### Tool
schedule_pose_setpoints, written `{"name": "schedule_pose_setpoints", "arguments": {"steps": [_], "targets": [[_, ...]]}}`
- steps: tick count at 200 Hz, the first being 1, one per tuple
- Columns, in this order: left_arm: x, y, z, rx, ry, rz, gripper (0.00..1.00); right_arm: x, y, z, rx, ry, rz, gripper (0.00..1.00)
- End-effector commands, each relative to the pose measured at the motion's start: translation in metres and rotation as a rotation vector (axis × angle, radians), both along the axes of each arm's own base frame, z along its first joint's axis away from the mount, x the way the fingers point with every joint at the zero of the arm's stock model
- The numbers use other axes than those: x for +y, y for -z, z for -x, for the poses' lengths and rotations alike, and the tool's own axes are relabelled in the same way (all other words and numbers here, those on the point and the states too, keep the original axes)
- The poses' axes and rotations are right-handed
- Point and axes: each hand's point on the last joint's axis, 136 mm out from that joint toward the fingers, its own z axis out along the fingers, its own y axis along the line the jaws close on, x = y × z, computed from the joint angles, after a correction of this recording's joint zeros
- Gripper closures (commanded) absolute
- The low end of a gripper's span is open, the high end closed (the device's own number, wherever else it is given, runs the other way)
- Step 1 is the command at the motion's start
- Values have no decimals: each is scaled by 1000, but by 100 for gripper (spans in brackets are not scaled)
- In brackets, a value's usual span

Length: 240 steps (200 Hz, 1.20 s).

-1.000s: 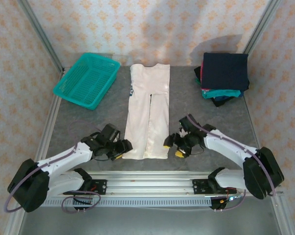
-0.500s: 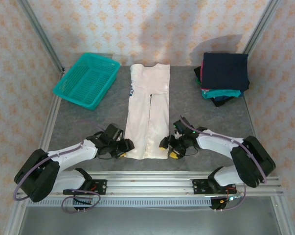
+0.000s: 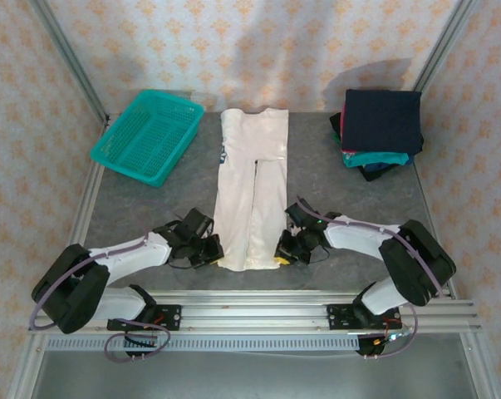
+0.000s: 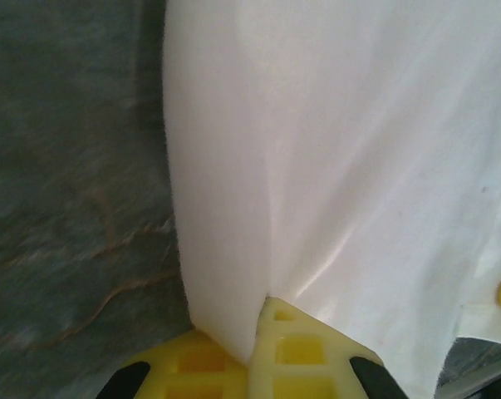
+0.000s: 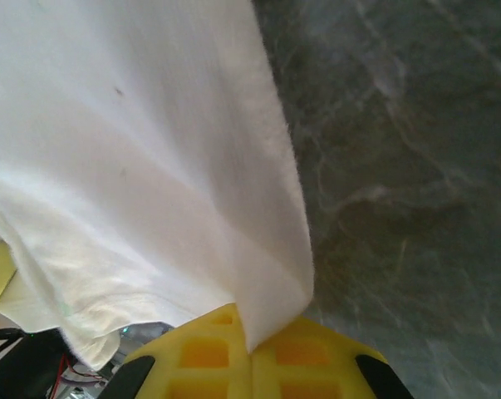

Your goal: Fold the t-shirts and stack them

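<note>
Top external view, Ana: where does the white t-shirt (image 3: pixel 252 195) lie?

Down the middle of the counter (image 3: pixel 341 199), Ben. It is folded lengthwise into a long narrow strip, collar end by the far edge and hem close to the near edge. A small blue print (image 3: pixel 222 151) peeks out at its left side

And the arms?

Both reach in low from the near edge. The left pincer (image 3: pixel 210 249) sits at the hem's left corner and the right pincer (image 3: pixel 285 252) at the hem's right corner, each touching the cloth

Clenched or released?

Clenched, both of them. In the left wrist view the left pincer (image 4: pixel 254 353) has its yellow tips pressed together with the folded edge of the white t-shirt (image 4: pixel 358 150) pinched between them, and grey counter (image 4: pixel 67 166) shows to one side. The right wrist view mirrors it: the right pincer (image 5: pixel 250 349) grasps the shirt's corner, and the white t-shirt (image 5: pixel 134 141) spreads away from it over the counter (image 5: pixel 400 166)

What else is on the counter?

A stack of folded t-shirts (image 3: pixel 380 129) sits in the far right corner, navy on top with pink and teal edges showing underneath, well apart from the white one. A teal mesh basket (image 3: pixel 147 135) sits at an angle in the far left corner, near the shirt's collar end but with a gap between them
</note>
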Motion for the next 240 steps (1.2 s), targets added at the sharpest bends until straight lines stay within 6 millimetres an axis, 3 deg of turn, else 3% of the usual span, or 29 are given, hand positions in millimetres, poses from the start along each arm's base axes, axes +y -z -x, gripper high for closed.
{"name": "schedule_pose_setpoints", "arguments": {"steps": [1, 36, 61, 87, 123, 175, 206, 240], "targets": [[23, -3, 27, 44, 15, -100, 100, -10, -19, 6, -21, 17, 20, 100], [19, -16, 43, 25, -3, -73, 100, -12, -29, 25, 15, 46, -20, 100], [16, -27, 45, 11, -10, -58, 100, 2, -35, 41, 34, 27, -52, 100], [8, -45, 35, -15, 5, -50, 100, 4, -42, 35, 5, 21, -27, 100], [2, -83, -4, -54, -15, -30, 100, -1, -79, -15, -98, 84, -29, 100], [12, -130, -99, -156, -64, -21, 100, 5, -117, -116, -205, 82, -42, 100], [24, -138, -149, -179, -73, -36, 100, 1, -124, -173, -238, 106, -46, 100], [35, -134, -188, -176, -75, -46, 100, -3, -116, -211, -220, 101, -32, 100]]}}
